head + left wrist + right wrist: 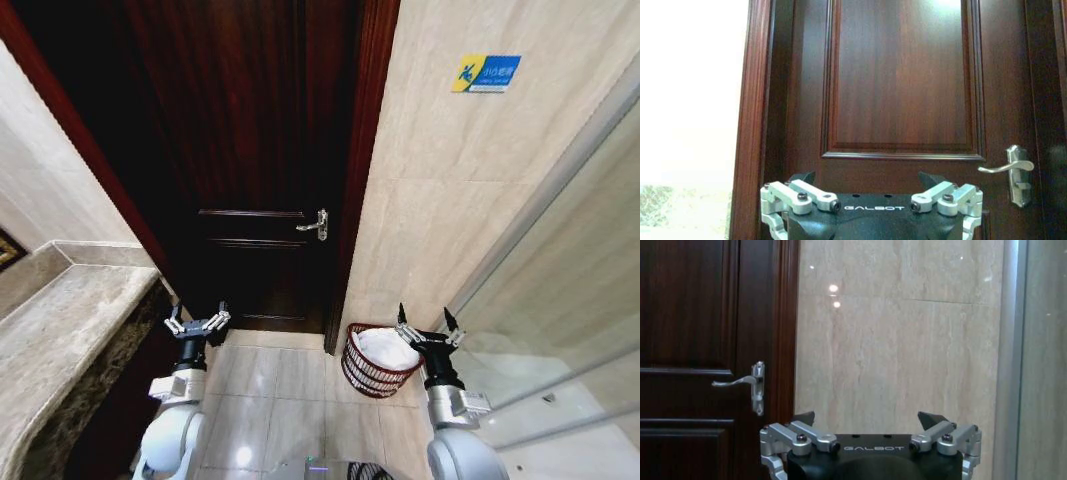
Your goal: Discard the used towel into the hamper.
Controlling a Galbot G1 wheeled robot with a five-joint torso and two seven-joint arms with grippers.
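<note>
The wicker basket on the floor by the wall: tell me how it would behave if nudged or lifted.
The basket is open-weave wicker, so it is probably light and would slide easily on the glossy floor tiles. It narrows toward the base, so a push near the rim might tip it. The white towel inside looks soft and likely adds little weight.
</note>
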